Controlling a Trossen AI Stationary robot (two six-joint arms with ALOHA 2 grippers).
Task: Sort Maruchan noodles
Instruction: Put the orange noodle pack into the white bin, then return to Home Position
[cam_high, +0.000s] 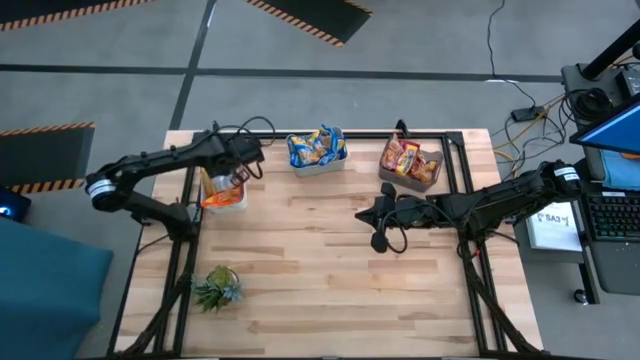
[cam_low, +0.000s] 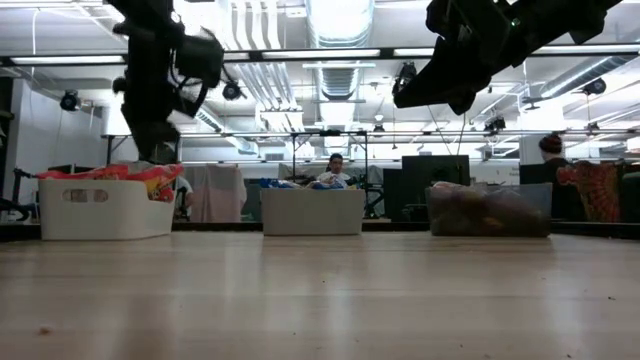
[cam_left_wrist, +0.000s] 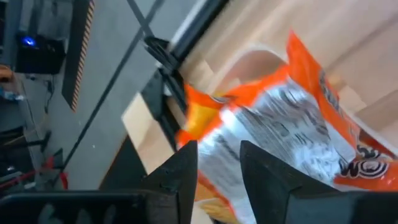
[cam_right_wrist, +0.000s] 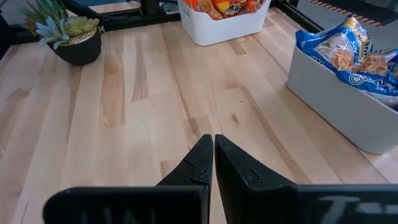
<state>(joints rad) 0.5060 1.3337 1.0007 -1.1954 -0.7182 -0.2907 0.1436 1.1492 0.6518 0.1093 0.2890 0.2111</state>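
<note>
White-and-orange noodle packets (cam_left_wrist: 292, 130) fill a white bin (cam_high: 226, 203) at the table's far left, and some stick up over its rim (cam_low: 150, 180). My left gripper (cam_left_wrist: 217, 152) hangs just above them, pointing down, fingers open a little with a packet showing in the gap. Blue-and-yellow packets (cam_high: 318, 147) lie in the middle white bin (cam_right_wrist: 336, 93). Red-and-orange packets (cam_high: 405, 158) lie in a clear bin (cam_low: 488, 215) at the far right. My right gripper (cam_high: 362, 214) is shut and hovers well above bare tabletop, in front of the clear bin.
A small potted plant (cam_high: 218, 288) stands near the table's left near corner. The three bins line the far edge. The wooden table's black frame rails (cam_high: 455, 170) run beside the clear bin. A person (cam_low: 335, 170) sits far behind the table.
</note>
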